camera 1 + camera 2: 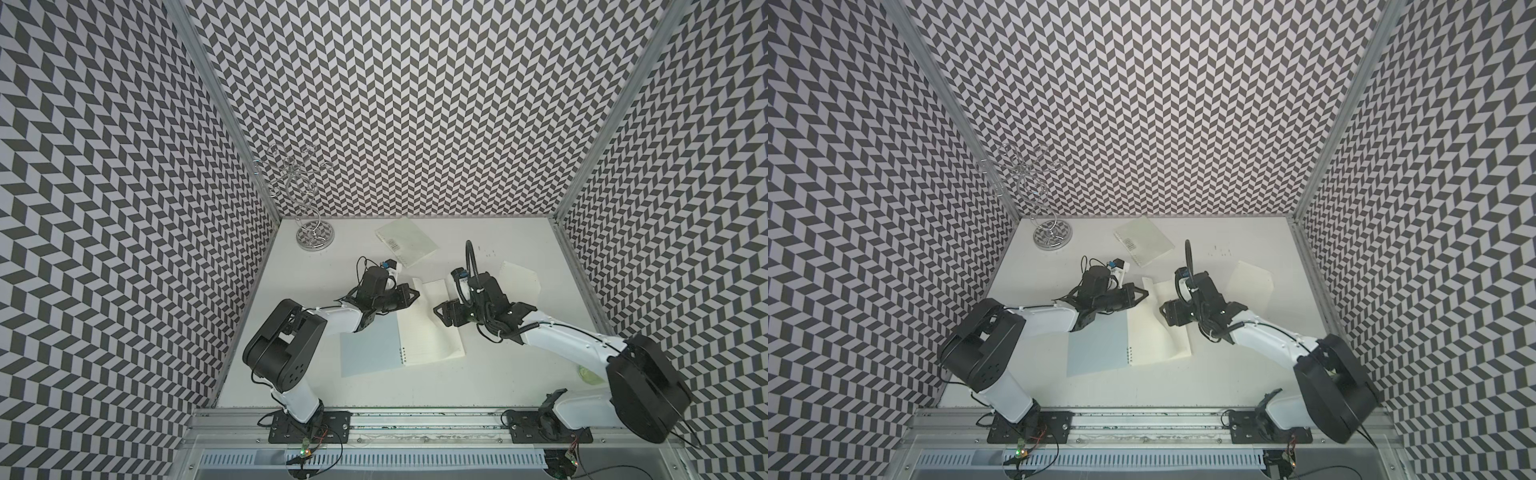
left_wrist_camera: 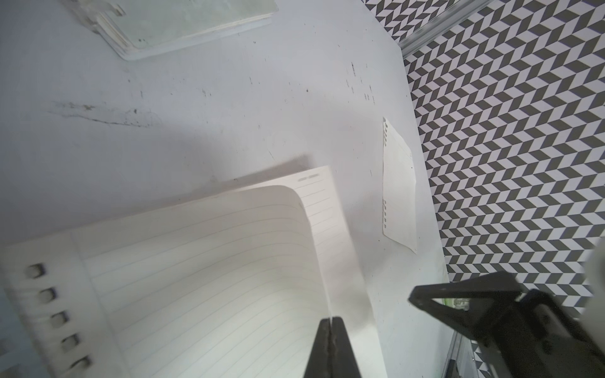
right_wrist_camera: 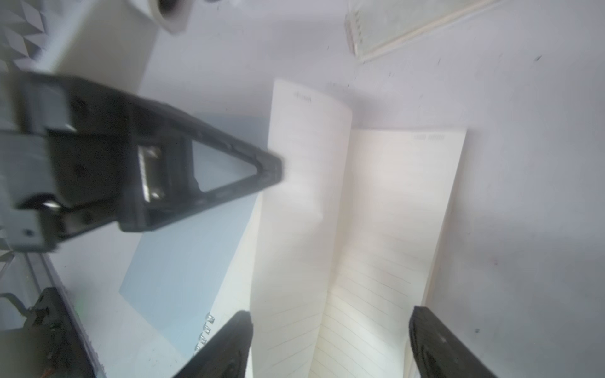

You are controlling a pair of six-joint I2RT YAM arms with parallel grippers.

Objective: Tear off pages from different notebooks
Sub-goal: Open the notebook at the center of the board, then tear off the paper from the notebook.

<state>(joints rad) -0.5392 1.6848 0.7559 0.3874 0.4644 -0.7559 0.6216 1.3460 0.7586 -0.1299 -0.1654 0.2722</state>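
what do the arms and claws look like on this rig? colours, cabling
The left arm and right arm: white link shells, round black joint housings. The left claw and right claw: black, triangular open-frame shape. Thin black wires at both wrists; a ribbed black hose on the right. No readable markings.

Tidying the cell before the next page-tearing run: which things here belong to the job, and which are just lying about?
Job: open large notebook; its lifted page, pinched by the left gripper; small barcode-labelled notebook; torn-out loose page.
Lying about: silver wire stand in the back corner.
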